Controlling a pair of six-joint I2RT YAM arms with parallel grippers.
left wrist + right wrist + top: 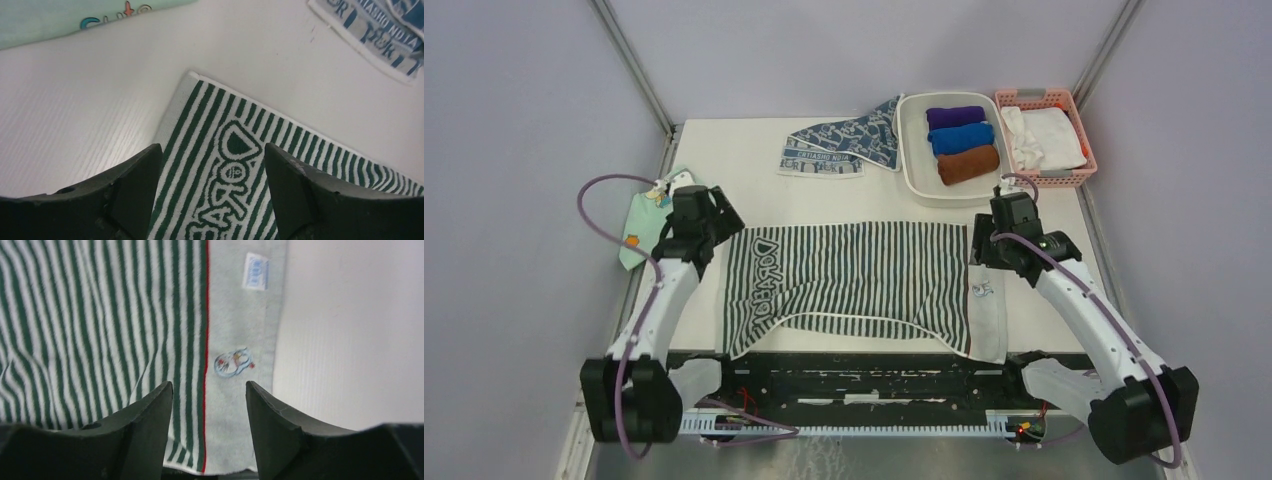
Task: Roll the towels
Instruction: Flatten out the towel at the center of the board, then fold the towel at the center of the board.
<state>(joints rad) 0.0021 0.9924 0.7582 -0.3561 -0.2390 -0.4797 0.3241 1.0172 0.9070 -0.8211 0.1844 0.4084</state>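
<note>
While agape over striped towel, left end effector, right end effector; white table, grey walls.

The top view looks down from high above and behind the arm bases, facing the far wall, and takes in the whole table. The left wrist view sits low and close, looking past the left gripper toward the far side at the striped towel's far left corner. The right wrist view, equally close, looks down past the right gripper at that towel's right edge. All three views share this towel. The top and left wrist views also share the blue-grey towel and the mint cloth.
</note>
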